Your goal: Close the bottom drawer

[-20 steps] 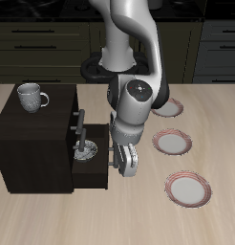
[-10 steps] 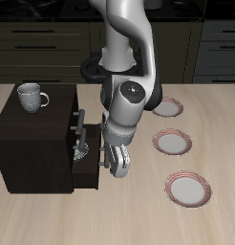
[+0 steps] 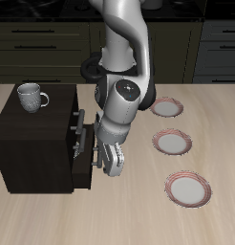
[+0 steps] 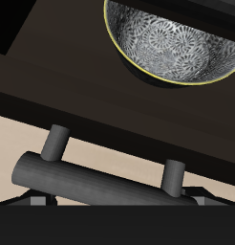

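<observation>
The dark cabinet (image 3: 33, 144) stands on the table. Its bottom drawer (image 3: 90, 174) sticks out about halfway. My gripper (image 3: 112, 161) is low in front of the drawer, pressed close to its front, and holds nothing. In the wrist view the drawer's grey bar handle (image 4: 100, 180) lies right before the gripper. Beyond the dark drawer front, a patterned bowl (image 4: 172, 38) with a yellow rim sits inside the drawer. The fingertips barely show at the frame's edge, spread wide apart. The upper drawer's handle (image 3: 75, 122) is just above.
A white mug (image 3: 32, 96) stands on the cabinet top. Three plates lie on the table beside the arm: one farther back (image 3: 167, 107), one in the middle (image 3: 173, 143), one near the front edge (image 3: 189, 189).
My gripper has moved toward the cabinet and pushed the bottom drawer in. The drawer stuck out far before, with the bowl showing; now it is partly in, but still open.
</observation>
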